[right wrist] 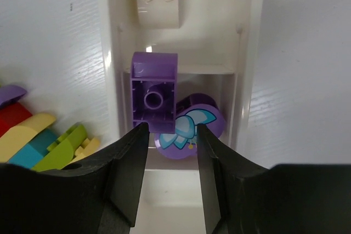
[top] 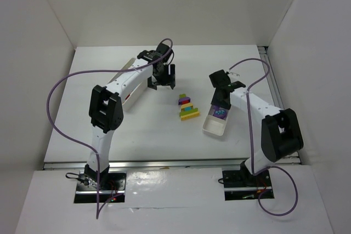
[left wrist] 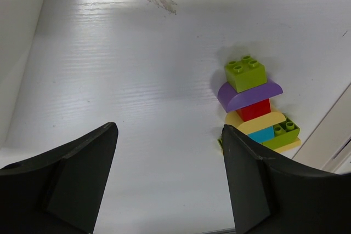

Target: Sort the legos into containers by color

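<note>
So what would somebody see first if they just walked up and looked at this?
Probably the bright heap of legos in the middle of the white table, with green, purple, red, yellow and blue all stuck together. Next comes the small tray to the right of the heap, where a purple brick and a round purple piece lie just under the right gripper.
</note>
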`<state>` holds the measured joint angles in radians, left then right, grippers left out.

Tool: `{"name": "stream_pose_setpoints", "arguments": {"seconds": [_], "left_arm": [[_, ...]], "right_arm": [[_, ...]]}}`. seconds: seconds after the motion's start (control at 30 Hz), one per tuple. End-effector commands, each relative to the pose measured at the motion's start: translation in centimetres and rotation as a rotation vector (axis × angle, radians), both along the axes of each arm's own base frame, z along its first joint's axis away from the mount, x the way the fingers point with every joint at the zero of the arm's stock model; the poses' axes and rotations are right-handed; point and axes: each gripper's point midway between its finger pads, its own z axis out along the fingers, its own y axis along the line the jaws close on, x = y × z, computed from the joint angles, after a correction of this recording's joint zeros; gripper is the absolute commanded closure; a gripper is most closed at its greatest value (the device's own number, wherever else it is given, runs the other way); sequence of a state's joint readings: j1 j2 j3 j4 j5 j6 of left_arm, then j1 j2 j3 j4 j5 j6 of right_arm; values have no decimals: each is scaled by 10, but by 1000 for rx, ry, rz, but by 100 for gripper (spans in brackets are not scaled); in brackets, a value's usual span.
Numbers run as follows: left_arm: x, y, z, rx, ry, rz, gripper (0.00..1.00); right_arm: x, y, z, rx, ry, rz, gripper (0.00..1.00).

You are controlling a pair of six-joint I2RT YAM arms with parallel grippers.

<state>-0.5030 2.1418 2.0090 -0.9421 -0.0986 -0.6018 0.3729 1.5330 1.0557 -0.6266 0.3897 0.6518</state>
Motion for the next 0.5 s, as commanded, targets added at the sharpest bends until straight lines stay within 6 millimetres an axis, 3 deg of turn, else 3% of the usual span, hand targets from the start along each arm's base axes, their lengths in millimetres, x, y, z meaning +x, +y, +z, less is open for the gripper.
{"name": "stream_pose_setpoints", "arguments": {"seconds": [0.0, 0.17, 0.3, 0.47], "left_arm": [[2, -6, 5, -8, -13, -27, 13], [2, -5, 5, -4, -14, -36, 13], [2, -5, 5, -4, -14, -36, 13], [2, -5, 5, -4, -14, -36, 13]], "right_arm": [[7, -5, 5, -5, -12, -50, 53], [19, 4, -2, 33, -23, -23, 44], [24, 11, -7, 60, -37, 8, 44], [23, 11, -5, 68, -59, 8, 62]]}}
